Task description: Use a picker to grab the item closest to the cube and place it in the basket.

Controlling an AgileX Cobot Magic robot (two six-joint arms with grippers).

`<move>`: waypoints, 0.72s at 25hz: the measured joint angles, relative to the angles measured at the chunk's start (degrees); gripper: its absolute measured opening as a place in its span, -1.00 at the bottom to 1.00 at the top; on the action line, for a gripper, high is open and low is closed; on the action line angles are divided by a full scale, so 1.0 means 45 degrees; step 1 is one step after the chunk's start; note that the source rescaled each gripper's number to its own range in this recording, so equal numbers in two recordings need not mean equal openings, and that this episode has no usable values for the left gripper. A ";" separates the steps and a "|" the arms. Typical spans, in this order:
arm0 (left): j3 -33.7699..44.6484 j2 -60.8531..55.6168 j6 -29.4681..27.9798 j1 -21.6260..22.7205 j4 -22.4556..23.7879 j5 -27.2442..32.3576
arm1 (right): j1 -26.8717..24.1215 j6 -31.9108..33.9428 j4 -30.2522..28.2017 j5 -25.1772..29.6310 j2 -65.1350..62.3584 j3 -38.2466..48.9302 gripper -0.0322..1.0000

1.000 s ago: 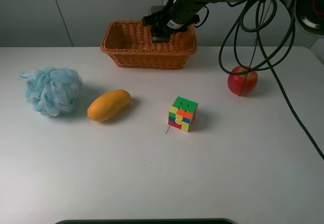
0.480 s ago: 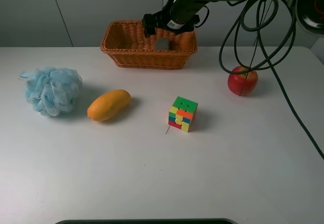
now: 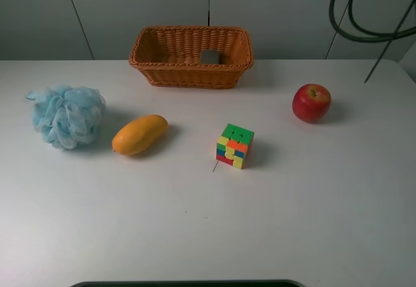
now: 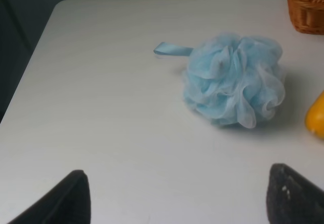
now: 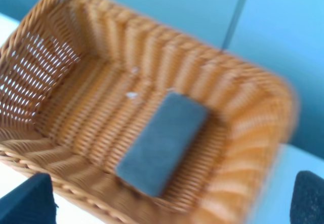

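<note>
Grey block (image 5: pixel 162 143) in basket (image 3: pixel 188 76); mango (image 3: pixel 140 134), apple (image 3: pixel 311 102) flank cube (image 3: pixel 234 146); left fingers (image 4: pixel 293 193), right fingers (image 5: pixel 25 201) released.

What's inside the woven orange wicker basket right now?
A flat grey rectangular block lies on the floor of the basket. The near wall hides part of the floor from the high camera.

Your white table (image 3: pixel 195 235) carries four loose things. You have a blue mesh bath pouf (image 3: pixel 67 116) at far left, its ribbon loop (image 4: pixel 172 49) lying flat beside it. An orange-yellow mango (image 3: pixel 140 134) lies on its side near the pouf, angled, not touching it. A red apple (image 3: pixel 311 102) sits well apart on the right, upright, stem dimple up.
</note>
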 joint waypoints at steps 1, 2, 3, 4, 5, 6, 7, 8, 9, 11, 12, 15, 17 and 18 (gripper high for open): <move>0.0000 0.0000 0.0000 0.0000 0.0000 0.0000 | -0.0206 -0.0060 -0.0241 0.0370 -0.0570 0.0000 1.00; 0.0000 0.0000 0.0000 0.0000 0.0000 0.0000 | -0.0429 -0.0131 -0.0499 0.0743 -0.1140 0.0000 1.00; 0.0000 0.0000 0.0000 0.0000 0.0000 0.0000 | -0.0680 -0.0176 -0.0714 0.1145 -0.1610 0.0000 1.00; 0.0000 0.0000 0.0000 0.0000 0.0000 0.0000 | -0.0920 -0.0244 -0.0851 0.1494 -0.2162 -0.0006 1.00; 0.0000 0.0000 0.0000 0.0000 0.0000 0.0000 | -0.1217 -0.0338 -0.0966 0.1936 -0.2710 -0.0006 1.00; 0.0000 0.0000 0.0000 0.0000 0.0000 0.0000 | -0.1534 -0.0428 -0.1052 0.2389 -0.3256 -0.0006 1.00; 0.0000 0.0000 0.0000 0.0000 0.0000 0.0000 | -0.1794 -0.0482 -0.1124 0.2751 -0.3703 -0.0006 1.00; 0.0000 0.0000 0.0000 0.0000 0.0000 0.0000 | -0.2106 -0.0515 -0.1188 0.3124 -0.4250 0.0061 1.00; 0.0000 0.0000 0.0000 0.0000 0.0000 0.0000 | -0.2425 -0.0534 -0.1250 0.3437 -0.4820 0.0214 1.00; 0.0000 0.0000 0.0000 0.0000 0.0000 0.0000 | -0.3058 -0.0566 -0.1331 0.3704 -0.5934 0.0701 1.00; 0.0000 0.0000 0.0000 0.0000 0.0000 0.0000 | -0.3431 -0.0566 -0.1350 0.3753 -0.6576 0.1031 1.00; 0.0000 0.0000 0.0000 0.0000 0.0000 0.0000 | -0.4439 -0.0598 -0.1380 0.3908 -0.8442 0.2187 1.00; 0.0000 0.0000 0.0000 0.0000 0.0000 0.0000 | -0.4991 -0.0598 -0.1380 0.3961 -0.9767 0.3046 1.00; 0.0000 0.0000 0.0000 0.0000 0.0000 0.0000 | -0.5188 -0.0598 -0.1380 0.3970 -1.0319 0.3525 1.00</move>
